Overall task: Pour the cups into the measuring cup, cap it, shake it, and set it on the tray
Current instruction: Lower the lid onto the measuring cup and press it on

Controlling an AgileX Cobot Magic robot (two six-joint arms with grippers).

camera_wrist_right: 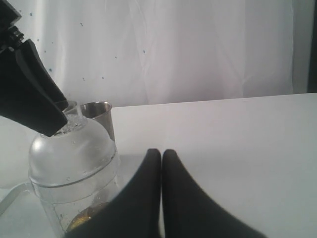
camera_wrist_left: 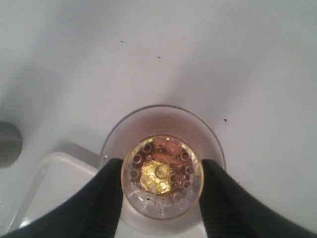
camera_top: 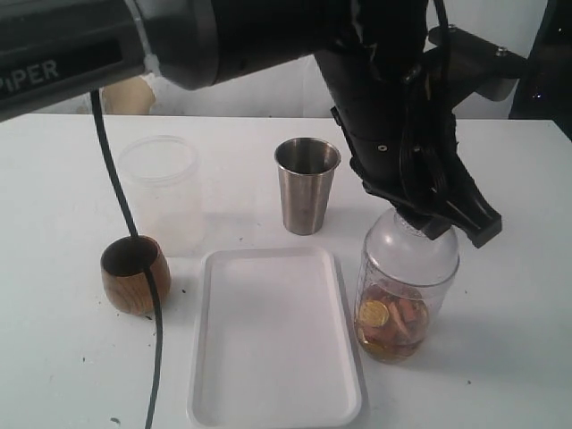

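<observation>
The clear measuring cup stands on the table just right of the white tray, with a domed clear cap on it and gold coins and reddish pieces at its bottom. My left gripper reaches across from above and is shut on the cap's narrow top. From the left wrist the fingers press both sides of that top ring. The right gripper is shut and empty beside the measuring cup. The steel tumbler stands behind the tray. The wooden cup sits left of it.
A frosted plastic tub stands behind the wooden cup. A black cable hangs from the left arm, down past the wooden cup and the tray's left edge. A white curtain backs the table.
</observation>
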